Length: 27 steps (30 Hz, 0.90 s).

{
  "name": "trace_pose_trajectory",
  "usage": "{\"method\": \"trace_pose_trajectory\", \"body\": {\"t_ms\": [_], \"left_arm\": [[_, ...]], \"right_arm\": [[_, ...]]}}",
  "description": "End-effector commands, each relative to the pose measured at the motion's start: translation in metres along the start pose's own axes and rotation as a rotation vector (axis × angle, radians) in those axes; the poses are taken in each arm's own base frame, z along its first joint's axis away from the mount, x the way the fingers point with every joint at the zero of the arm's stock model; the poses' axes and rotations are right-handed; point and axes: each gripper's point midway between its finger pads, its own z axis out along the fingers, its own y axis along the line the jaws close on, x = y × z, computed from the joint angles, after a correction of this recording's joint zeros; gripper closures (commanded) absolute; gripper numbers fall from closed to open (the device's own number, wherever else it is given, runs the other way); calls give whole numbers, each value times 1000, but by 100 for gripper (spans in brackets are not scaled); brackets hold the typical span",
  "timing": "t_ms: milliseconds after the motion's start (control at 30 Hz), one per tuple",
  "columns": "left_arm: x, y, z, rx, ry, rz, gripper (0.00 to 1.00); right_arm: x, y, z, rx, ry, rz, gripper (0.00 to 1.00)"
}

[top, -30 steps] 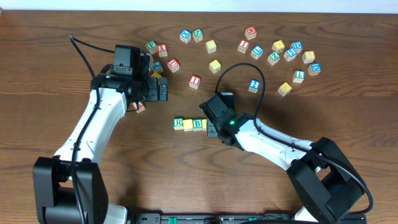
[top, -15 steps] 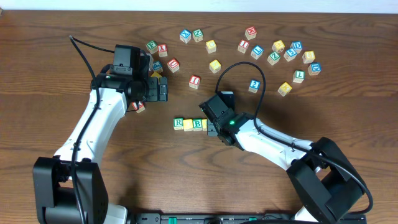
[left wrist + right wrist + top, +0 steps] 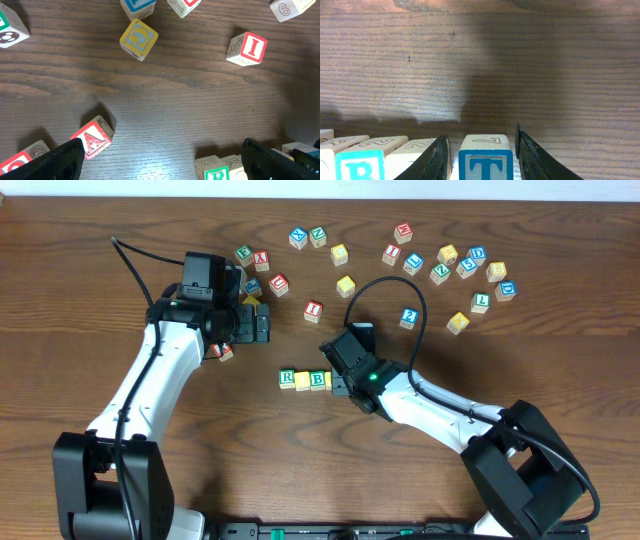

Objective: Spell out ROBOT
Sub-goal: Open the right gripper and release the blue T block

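Observation:
A row of letter blocks lies mid-table: green R (image 3: pixel 287 379), a yellow block (image 3: pixel 302 381), green B (image 3: pixel 318 380). My right gripper (image 3: pixel 340 387) sits at the row's right end. In the right wrist view its fingers (image 3: pixel 481 139) straddle a blue T block (image 3: pixel 485 160) resting on the table, with small gaps on both sides; the B (image 3: pixel 360 167) and a pale block (image 3: pixel 415 152) lie to its left. My left gripper (image 3: pixel 262 327) is open and empty above bare wood (image 3: pixel 162 160), with a red A block (image 3: pixel 92 139) by one finger and the R block (image 3: pixel 216 172) by the other.
Several loose letter blocks are scattered along the back of the table, among them a red I (image 3: pixel 313 309), a yellow block (image 3: pixel 346 285) and a blue block (image 3: pixel 408 318). The left wrist view shows a yellow G (image 3: pixel 138 38) and the red I (image 3: pixel 247 48).
The right wrist has shifted very slightly toward the back left; the block row and the left arm have not moved.

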Motion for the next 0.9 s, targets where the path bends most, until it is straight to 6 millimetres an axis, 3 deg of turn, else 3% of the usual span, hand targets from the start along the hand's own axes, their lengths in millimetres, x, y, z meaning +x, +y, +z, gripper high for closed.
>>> {"method": "trace_pose_trajectory", "body": {"t_ms": [0, 500, 700, 867], "left_arm": [[4, -1, 1, 11, 12, 15, 2], [4, -1, 1, 10, 12, 15, 2], [4, -1, 1, 10, 12, 15, 2], [4, -1, 1, 10, 12, 15, 2]], "right_arm": [[-10, -8, 0, 27, -32, -7, 61], [-49, -34, 2, 73, -122, -15, 60], [-35, -52, 3, 124, -50, 3, 67], [-13, -63, 1, 173, 33, 42, 80]]}}
